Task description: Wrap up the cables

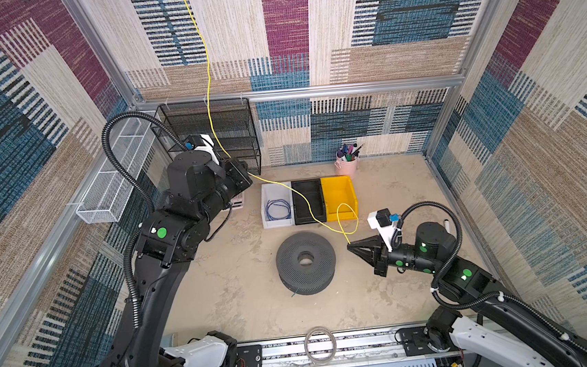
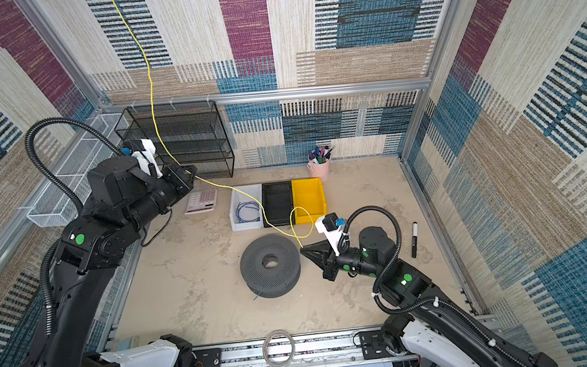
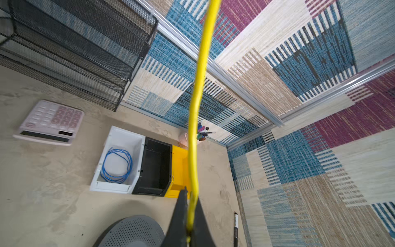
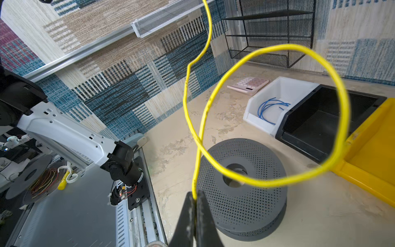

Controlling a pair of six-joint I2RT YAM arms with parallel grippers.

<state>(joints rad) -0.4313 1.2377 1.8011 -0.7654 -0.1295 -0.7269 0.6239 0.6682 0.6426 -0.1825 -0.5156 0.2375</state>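
Yellow cable [image 3: 197, 89] pinched in two spots, with one loop hanging by the spool [image 1: 291, 267]
Left gripper [image 3: 191, 205] and right gripper [image 4: 193, 195] are both clamped on it, while the blue cable [image 1: 268, 211] sits coiled in the white bin [image 3: 119, 186] – I'd keep light tension so the loop doesn't kink.

1. The left gripper [image 2: 191, 173], raised near the far left corner of the table [image 2: 193, 292], was clamped on the yellow cable [image 2: 150, 84], which rose from it out of the top of the view.
2. From that grip the cable sloped over the white bin [image 2: 244, 192] and the black bin [image 2: 277, 203], looped at the near corner of the yellow bin [image 2: 309, 197], and ended in the closed right gripper [image 2: 301, 250].
3. The blue cable [image 2: 247, 211] lay coiled inside the white bin.
4. A grey perforated spool [image 2: 271, 270] sat mid-table, just beside the right gripper's tip.
5. A calculator [image 2: 201, 200] lay left of the bins.
6. A pink cup of pens [image 2: 319, 171] stood at the far edge.
7. A black marker [image 2: 414, 239] lay near the right edge.
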